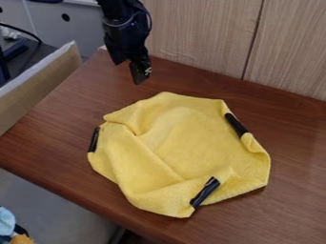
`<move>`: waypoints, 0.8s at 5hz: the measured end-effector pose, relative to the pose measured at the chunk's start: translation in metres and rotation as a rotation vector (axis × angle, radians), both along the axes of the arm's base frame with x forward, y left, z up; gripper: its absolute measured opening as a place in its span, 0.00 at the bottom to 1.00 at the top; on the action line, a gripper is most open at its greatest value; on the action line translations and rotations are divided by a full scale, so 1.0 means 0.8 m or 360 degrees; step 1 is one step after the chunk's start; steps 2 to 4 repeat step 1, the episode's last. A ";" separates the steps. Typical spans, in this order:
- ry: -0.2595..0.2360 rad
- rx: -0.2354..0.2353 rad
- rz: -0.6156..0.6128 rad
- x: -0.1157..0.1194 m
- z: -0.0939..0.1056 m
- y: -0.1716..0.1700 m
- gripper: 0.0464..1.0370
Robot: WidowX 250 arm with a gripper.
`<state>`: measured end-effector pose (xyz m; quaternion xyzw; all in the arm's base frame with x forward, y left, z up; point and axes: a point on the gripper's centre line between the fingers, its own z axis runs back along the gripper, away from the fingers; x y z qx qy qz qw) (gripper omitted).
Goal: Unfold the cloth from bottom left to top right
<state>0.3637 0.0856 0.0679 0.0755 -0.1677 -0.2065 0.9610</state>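
The gripper [140, 75] hangs at the upper left, above the back part of the wooden table and behind the cloth, touching nothing. A yellow cloth [185, 138] lies rumpled in the middle of the table. A fold runs slantwise from its left side toward the front, and its right edge is turned in. Black strips mark it at three places: a strip [94, 139] on the left edge, a strip [236, 125] at the upper right and a strip [205, 192] near the front corner.
The brown table [51, 138] has its front edge slanting along the lower left. A light wood-grain wall [204, 38] stands behind it. Along the left side runs a cardboard panel [38, 81]. Blue and orange cloth items [7, 221] lie below the table at the bottom left.
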 end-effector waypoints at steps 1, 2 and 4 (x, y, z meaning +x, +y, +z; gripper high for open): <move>0.0003 0.0001 0.0001 0.000 -0.001 0.001 0.96; 0.0003 0.0001 0.0001 0.000 -0.001 0.001 0.96; 0.0003 0.0001 0.0001 0.000 -0.001 0.001 0.96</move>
